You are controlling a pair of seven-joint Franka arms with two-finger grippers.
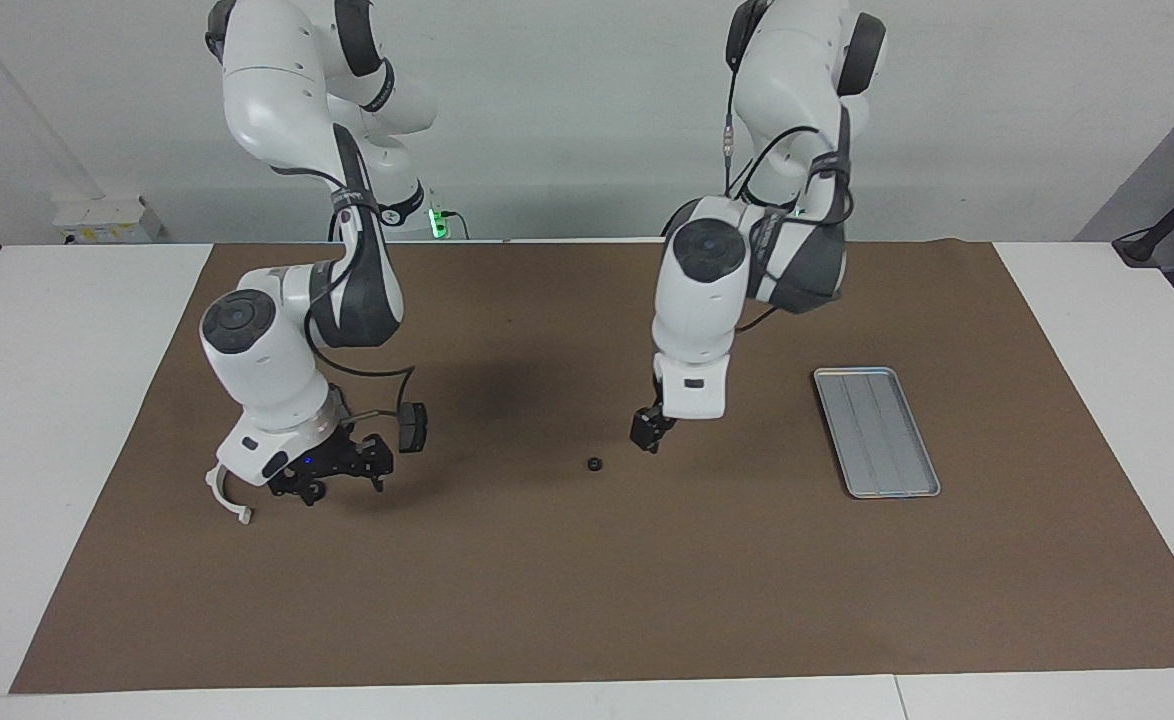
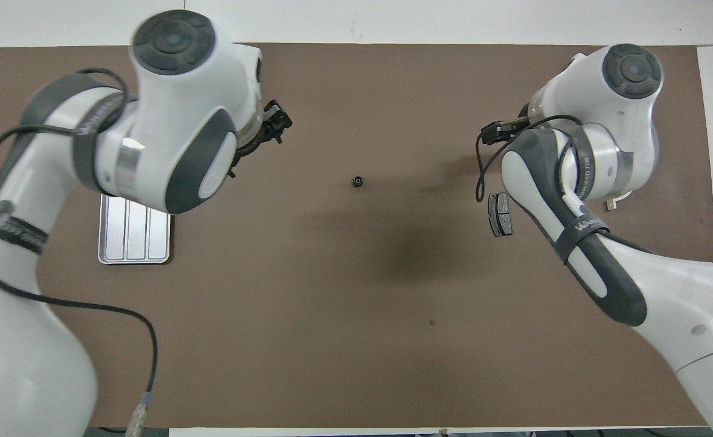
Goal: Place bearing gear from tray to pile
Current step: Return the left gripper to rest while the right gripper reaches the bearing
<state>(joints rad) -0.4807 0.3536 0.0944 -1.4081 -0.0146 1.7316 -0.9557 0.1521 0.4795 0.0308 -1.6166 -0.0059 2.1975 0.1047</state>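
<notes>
Gear [image 1: 594,464] lies mid-mat, w/ L gripper [image 1: 647,438] empty over it; R gripper [image 1: 332,483] open, empty by pile. Next: R fetches gear.

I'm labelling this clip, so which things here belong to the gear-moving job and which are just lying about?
Job: bearing gear, tray, brake pad and white half-ring with right gripper over them, left gripper over the brown mat.
Lying about: brown mat, white box by the wall.
</notes>
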